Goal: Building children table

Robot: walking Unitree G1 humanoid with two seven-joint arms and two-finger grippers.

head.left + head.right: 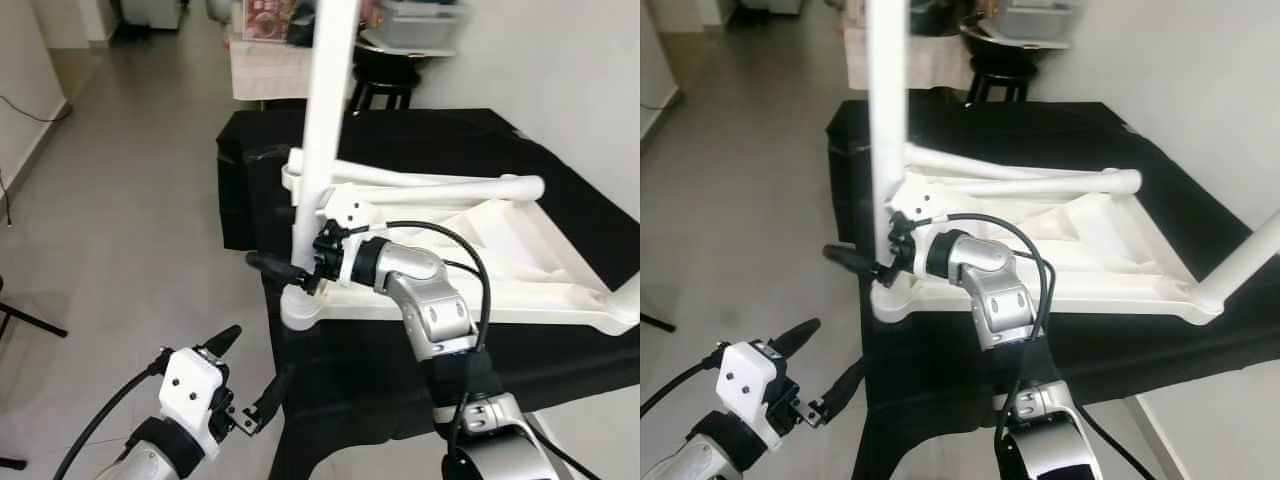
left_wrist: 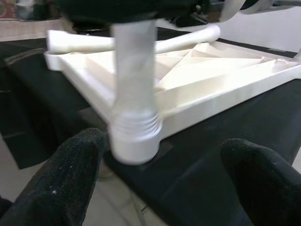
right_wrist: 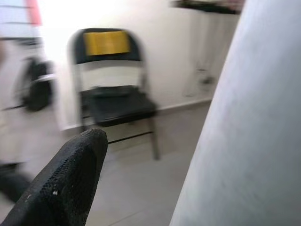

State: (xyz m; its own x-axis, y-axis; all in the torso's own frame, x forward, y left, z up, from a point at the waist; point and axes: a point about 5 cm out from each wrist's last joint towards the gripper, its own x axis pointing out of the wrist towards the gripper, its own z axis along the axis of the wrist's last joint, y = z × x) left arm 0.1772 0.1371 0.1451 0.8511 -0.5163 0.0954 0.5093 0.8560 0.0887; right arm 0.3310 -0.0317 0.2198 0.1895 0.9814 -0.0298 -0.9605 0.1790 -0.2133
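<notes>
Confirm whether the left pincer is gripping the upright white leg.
No: the left pincer is held open in front of the upright white plastic table leg, apart from it.

A pale tiled floor [image 1: 120,200] runs back along a corridor, dim at the far end. A table under a black cloth [image 1: 470,140] stands against a plain white wall [image 1: 560,80]. Behind it are a black stool [image 1: 385,85] and a surface with a light cloth [image 1: 265,70]. The right wrist view shows a black folding chair [image 3: 115,106] with a yellow back panel by a cream wall.
</notes>
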